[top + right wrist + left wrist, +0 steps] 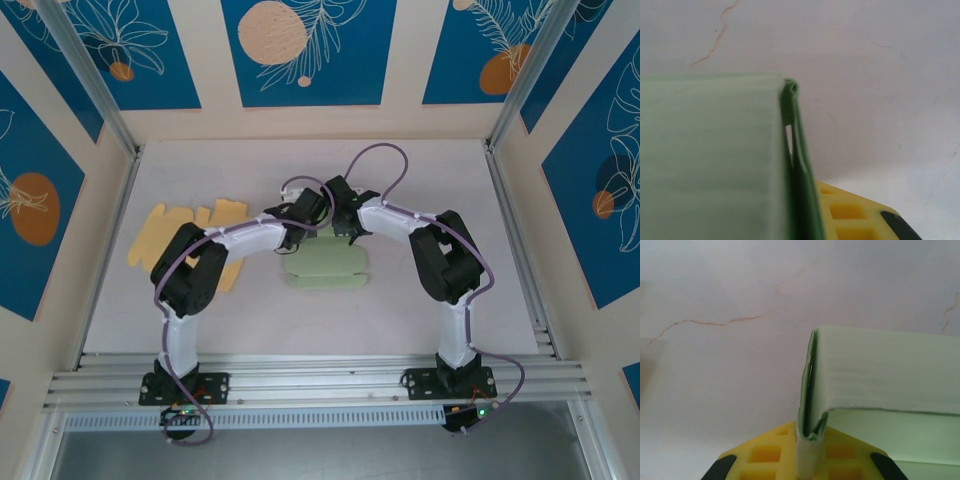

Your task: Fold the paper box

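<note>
Far left of the worktop [420,300]: yellow sheets [180,235] lying flat, well apart from the rest.

Left hand [808,460] is clenched on the box [327,268]. From its wrist I see a thin green flap standing upright between the yellow fingers [765,455], with the folded panel running off to the right.

Box is pale green, mostly flat, mid-worktop between the two arms. Both hands sit at its far edge, close together.

Right hand [802,222] is grasping the box's other end. A doubled green wall presses against the yellow finger [850,215], with a wide green panel to its left. The panel covers the other finger, so I can't see it.

Worktop under both hands is pale with thin cracks.
</note>
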### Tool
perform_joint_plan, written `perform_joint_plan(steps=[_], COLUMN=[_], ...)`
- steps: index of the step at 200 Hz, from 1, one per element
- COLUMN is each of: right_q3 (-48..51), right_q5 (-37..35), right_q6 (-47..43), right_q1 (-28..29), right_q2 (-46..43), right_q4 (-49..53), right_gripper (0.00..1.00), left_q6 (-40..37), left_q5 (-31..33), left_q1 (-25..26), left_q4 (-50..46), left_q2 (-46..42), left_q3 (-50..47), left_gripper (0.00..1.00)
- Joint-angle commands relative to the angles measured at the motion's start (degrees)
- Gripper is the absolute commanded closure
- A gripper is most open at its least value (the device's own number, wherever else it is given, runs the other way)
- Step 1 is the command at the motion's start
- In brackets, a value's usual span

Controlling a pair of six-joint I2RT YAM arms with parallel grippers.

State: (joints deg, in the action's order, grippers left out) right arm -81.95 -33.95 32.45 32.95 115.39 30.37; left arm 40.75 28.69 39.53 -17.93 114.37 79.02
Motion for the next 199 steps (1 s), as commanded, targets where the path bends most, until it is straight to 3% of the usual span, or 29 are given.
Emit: perform_joint_plan(steps=[1, 34, 71, 92, 121, 137, 199], right_q3=[2.80, 2.48, 1.28, 0.02, -1.59, -2.68, -9.38], right_q5=[-4.29, -3.44, -2.46, -2.17, -1.65, -0.27, 3.34], right_q6=[1.31, 0.70, 0.30, -0.30, -1.48, -3.30, -14.83], right_q1=[-1.01, -1.02, -1.11, -1.13, -1.22, -1.24, -1.40], right_q2=[-0.20, 0.56, 1.60, 2.27, 2.92, 3.23, 7.31], right_q4=[10.07, 9.97, 10.36, 11.33, 13.53, 15.07, 25.63], right_gripper=[0.82, 0.82, 0.82, 0.82, 0.82, 0.82, 0.86], left_q6=[6.14, 5.09, -0.05, -0.91, -1.28, -1.85, -3.66], left_q5=[13.76, 11.23, 0.07, -4.86, -7.59, -10.08, -14.96], left_q1=[-2.59, -3.28, -3.38, -3.35, -3.53, -3.75, -6.84], left_q4=[-11.80, -11.06, -3.46, -2.00, -2.46, -1.69, -0.34], left_q2=[2.86, 2.69, -0.81, -3.21, -5.96, -7.97, -16.41], left_q3=[0.74, 0.52, -4.09, -5.60, -6.35, -7.10, -10.10], left_gripper=[0.95, 0.93, 0.72, 0.67, 0.65, 0.54, 0.31])
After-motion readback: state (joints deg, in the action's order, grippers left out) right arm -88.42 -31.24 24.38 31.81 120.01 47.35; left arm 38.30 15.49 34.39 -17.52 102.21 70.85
